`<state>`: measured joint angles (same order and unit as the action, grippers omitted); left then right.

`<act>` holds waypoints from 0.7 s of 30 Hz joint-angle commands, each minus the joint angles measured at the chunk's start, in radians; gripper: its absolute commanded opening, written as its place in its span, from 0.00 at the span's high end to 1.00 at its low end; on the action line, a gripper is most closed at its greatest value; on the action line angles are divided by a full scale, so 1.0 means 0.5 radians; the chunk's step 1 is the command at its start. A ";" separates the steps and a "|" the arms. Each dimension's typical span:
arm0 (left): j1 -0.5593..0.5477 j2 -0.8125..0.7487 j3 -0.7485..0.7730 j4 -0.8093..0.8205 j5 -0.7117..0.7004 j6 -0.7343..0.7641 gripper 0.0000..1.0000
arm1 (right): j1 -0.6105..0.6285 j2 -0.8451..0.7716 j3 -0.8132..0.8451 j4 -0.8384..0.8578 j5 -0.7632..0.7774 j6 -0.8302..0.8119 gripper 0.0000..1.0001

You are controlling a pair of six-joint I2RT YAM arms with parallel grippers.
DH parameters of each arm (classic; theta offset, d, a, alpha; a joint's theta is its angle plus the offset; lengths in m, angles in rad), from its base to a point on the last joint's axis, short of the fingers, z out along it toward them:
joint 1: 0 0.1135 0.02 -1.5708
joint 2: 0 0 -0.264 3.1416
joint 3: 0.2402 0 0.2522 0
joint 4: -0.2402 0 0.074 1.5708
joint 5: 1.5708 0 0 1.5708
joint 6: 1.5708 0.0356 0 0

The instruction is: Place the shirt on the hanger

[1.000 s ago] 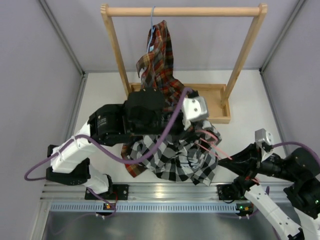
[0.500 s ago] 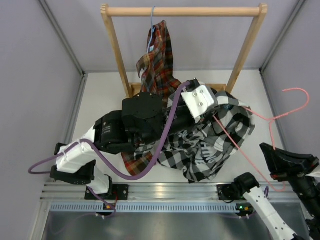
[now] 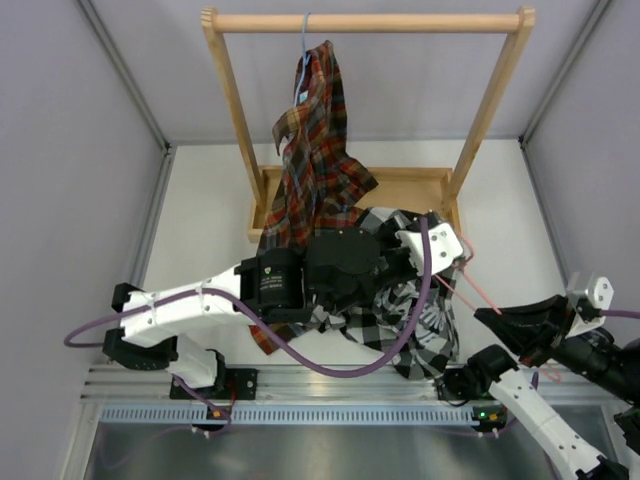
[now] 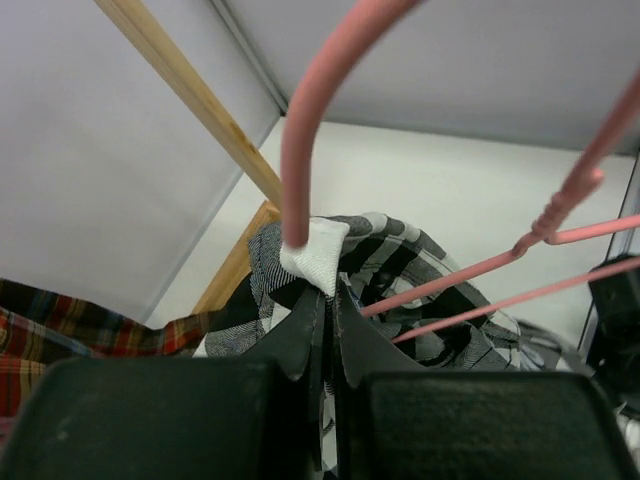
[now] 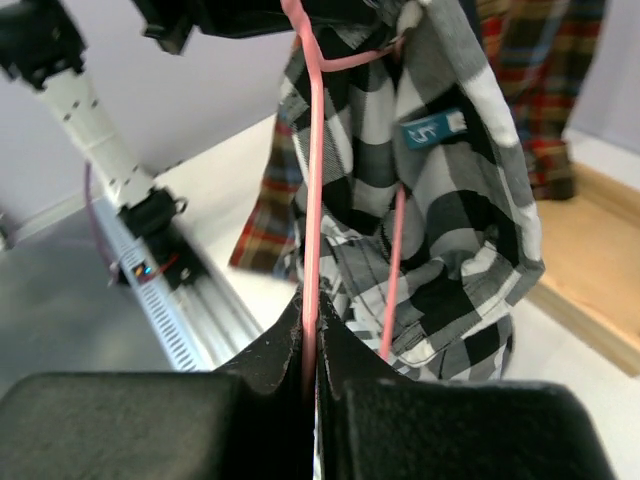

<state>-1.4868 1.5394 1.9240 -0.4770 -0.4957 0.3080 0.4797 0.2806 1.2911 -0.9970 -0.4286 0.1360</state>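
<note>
- Above the counter (image 3: 200,230), overhead: the shirt (image 3: 415,320) hung bunched against the hanger (image 3: 478,290).
- Left wrist: left end effector (image 4: 328,290) pinched shut on shirt fabric; that small hold might slip.
- Right wrist: right end effector (image 5: 308,320) shut on hanger wire, which could twist.

From above, we see the left arm (image 3: 300,285) covering much of the shirt (image 3: 430,345). In the left wrist view, the hanger (image 4: 298,130) runs off the top edge.
</note>
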 commanded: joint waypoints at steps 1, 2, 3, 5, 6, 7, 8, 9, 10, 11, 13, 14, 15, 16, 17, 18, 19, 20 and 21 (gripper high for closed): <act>-0.012 -0.341 -0.193 0.150 -0.003 0.080 1.00 | 0.035 0.077 0.001 -0.009 -0.299 -0.118 1.00; -0.012 -0.406 -0.334 0.138 0.052 0.080 1.00 | 0.038 0.098 -0.008 0.006 -0.293 -0.131 1.00; -0.012 -0.470 -0.402 0.135 0.174 0.068 1.00 | 0.041 0.141 -0.026 0.018 -0.315 -0.143 1.00; -0.012 -0.618 -0.525 0.071 0.297 0.013 1.00 | 0.038 0.193 -0.091 0.046 -0.333 -0.159 1.00; -0.012 -0.649 -0.537 0.034 0.407 -0.005 1.00 | 0.038 0.245 -0.115 0.110 -0.345 -0.155 1.00; -0.012 -0.682 -0.550 0.000 0.445 -0.024 1.00 | 0.041 0.273 -0.164 0.159 -0.361 -0.143 1.00; -0.012 -0.683 -0.547 -0.033 0.467 -0.051 1.00 | 0.038 0.298 -0.192 0.217 -0.379 -0.131 1.00; -0.012 -0.683 -0.541 -0.107 0.482 -0.058 1.00 | 0.041 0.298 -0.220 0.382 -0.391 -0.100 1.00; -0.012 -0.674 -0.535 -0.138 0.479 -0.070 1.00 | 0.038 0.292 -0.287 0.474 -0.404 -0.021 1.00; -0.008 -0.661 -0.528 -0.193 0.449 -0.082 1.00 | 0.038 0.289 -0.348 0.636 -0.468 0.043 1.00; -0.012 -0.661 -0.531 -0.209 0.409 -0.098 1.00 | 0.038 0.316 -0.379 0.727 -0.541 0.083 1.00; -0.012 -0.670 -0.538 -0.209 0.381 -0.107 1.00 | 0.038 0.371 -0.382 0.742 -0.563 0.090 1.00; -0.012 -0.674 -0.535 -0.212 0.338 -0.113 1.00 | 0.041 0.402 -0.379 0.736 -0.575 0.084 1.00; -0.012 -0.674 -0.532 -0.209 0.204 -0.116 1.00 | 0.041 0.426 -0.376 0.733 -0.594 0.038 1.00; -0.012 -0.671 -0.528 -0.209 0.133 -0.116 1.00 | 0.041 0.445 -0.373 0.730 -0.627 0.011 1.00; -0.012 -0.668 -0.528 -0.215 0.075 -0.107 1.00 | 0.038 0.466 -0.370 0.730 -0.764 -0.017 1.00; -0.012 -0.664 -0.531 -0.236 0.047 -0.095 1.00 | 0.038 0.476 -0.355 0.730 -0.878 -0.084 1.00; -0.012 -0.658 -0.522 -0.251 0.022 -0.079 1.00 | 0.041 0.491 -0.343 0.733 -0.973 -0.097 1.00; -0.012 -0.643 -0.513 -0.270 0.034 -0.079 1.00 | 0.038 0.497 -0.337 0.748 -1.075 -0.106 1.00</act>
<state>-1.4879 1.2190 1.6501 -0.6125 -0.4110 0.2668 0.4889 0.5167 1.0939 -0.7418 -0.7799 0.1272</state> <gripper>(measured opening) 0.024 0.005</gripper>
